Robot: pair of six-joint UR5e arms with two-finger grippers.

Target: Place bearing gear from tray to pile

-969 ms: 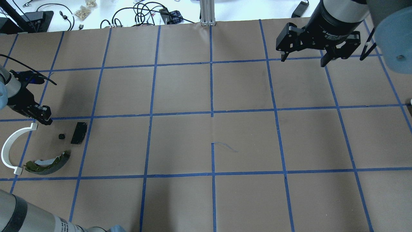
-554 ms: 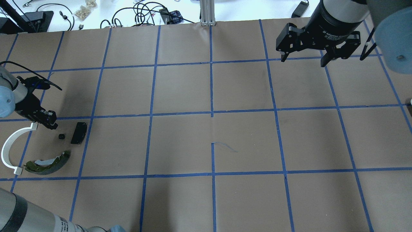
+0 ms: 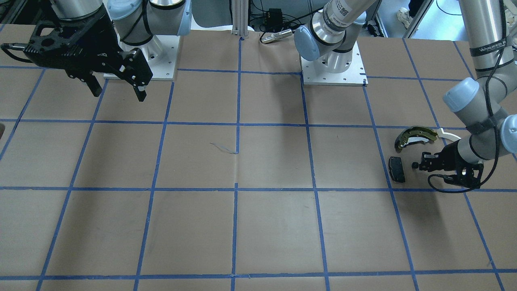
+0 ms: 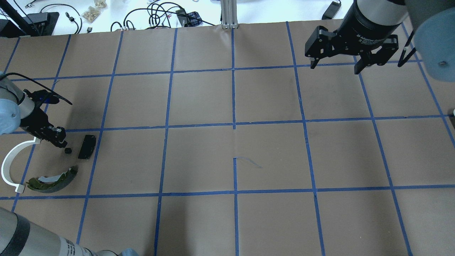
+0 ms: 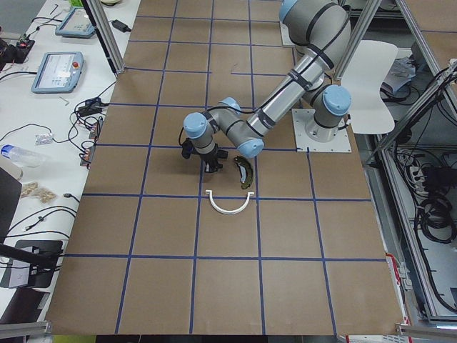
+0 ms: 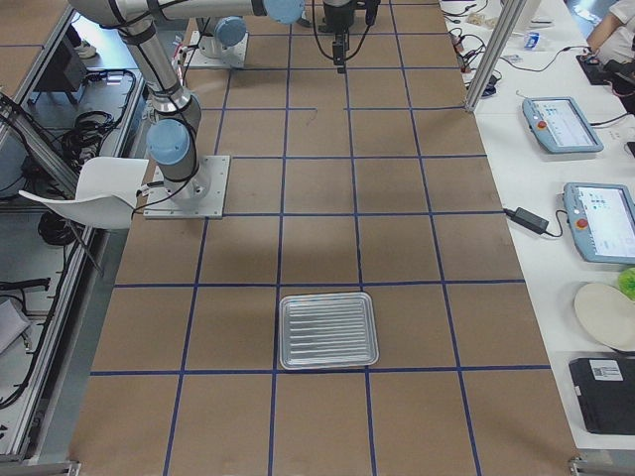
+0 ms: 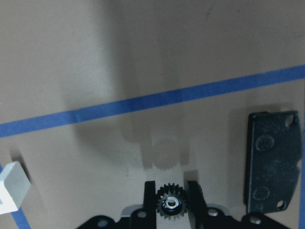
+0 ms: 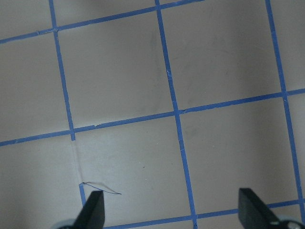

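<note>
My left gripper (image 4: 62, 143) is shut on the small black toothed bearing gear (image 7: 171, 204) and holds it low over the table; its shadow falls on the paper. The gripper (image 3: 422, 165) is inside the pile, with the black rectangular pad (image 4: 87, 146) to its right, the white plastic arc (image 4: 7, 167) to its left, and the olive-gold brake shoe (image 4: 53, 179) nearer the robot. A small black part (image 4: 67, 150) lies on the table just past the fingertips. My right gripper (image 4: 335, 68) is open and empty, high over the far right. The tray (image 6: 327, 332) is empty.
The table is brown paper with a blue tape grid. The pad (image 7: 274, 162) and the arc's end (image 7: 10, 193) flank the gear in the left wrist view. Cables and clutter lie beyond the far edge (image 4: 153, 17).
My left gripper has moved right and toward the robot, closer to the small black part and the pad. The pile parts and the right arm have not moved.
</note>
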